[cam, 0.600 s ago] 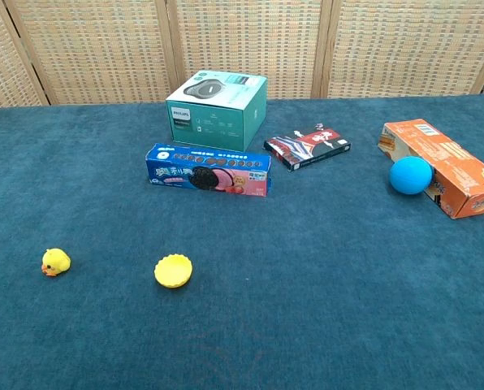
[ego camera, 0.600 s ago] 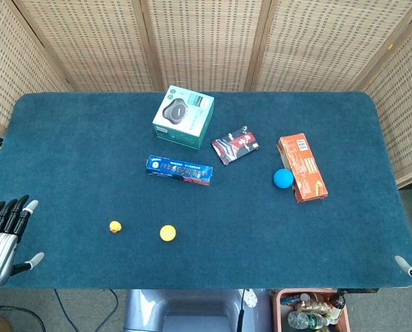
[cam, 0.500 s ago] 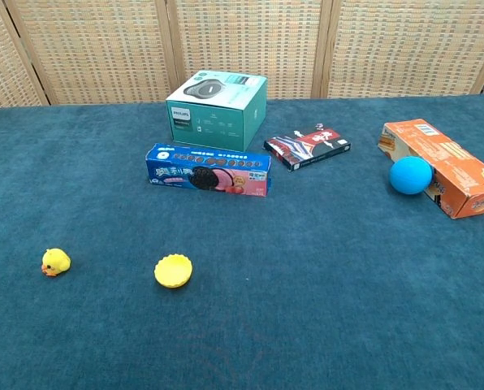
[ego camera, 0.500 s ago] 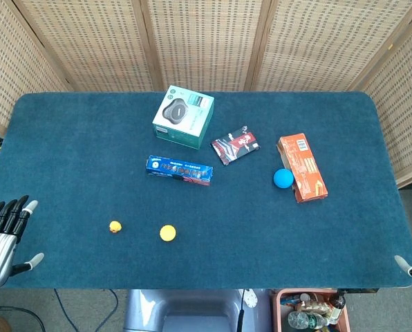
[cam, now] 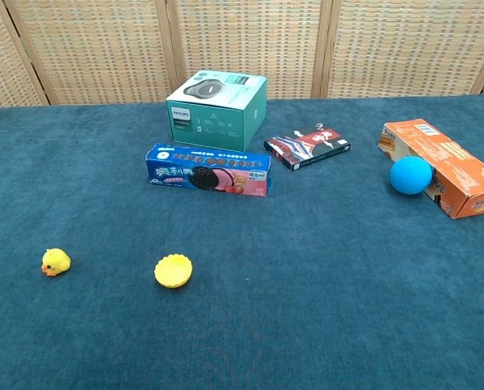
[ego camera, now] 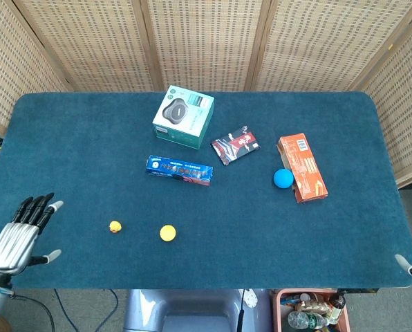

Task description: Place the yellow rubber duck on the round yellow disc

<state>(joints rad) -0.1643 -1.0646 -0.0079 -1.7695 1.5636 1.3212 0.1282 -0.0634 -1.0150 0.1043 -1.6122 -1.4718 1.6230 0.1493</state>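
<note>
One yellow rubber duck (ego camera: 115, 227) is seen on the blue tabletop (ego camera: 88, 152). One round yellow disc (ego camera: 167, 233) is seen just to the right of the duck, near it but not touching. The duck is not on the disc yet.

Five other things are counted, all farther back from the disc. One blue cookie box (ego camera: 180, 170) is laid flat behind the disc. One teal box (ego camera: 183, 116) is stood behind the cookie box. One small dark packet (ego camera: 235, 145) is laid to the right of the teal box. One blue ball (ego camera: 283, 178) is seen well to the right of the disc, and it is touching one orange box (ego camera: 301, 167).

One left hand (ego camera: 21, 234) is seen in the head view, at the near left edge of the tabletop, well to the left of the duck. Its fingers (ego camera: 39, 207) are spread apart and nothing is held in them. Only a small tip of something is seen at the near right corner, so it cannot be told how the right hand is held.

Since the earlier picture, the left hand has been moved in over the tabletop, closer to the duck. The duck, the disc and the other things have not been moved.
</note>
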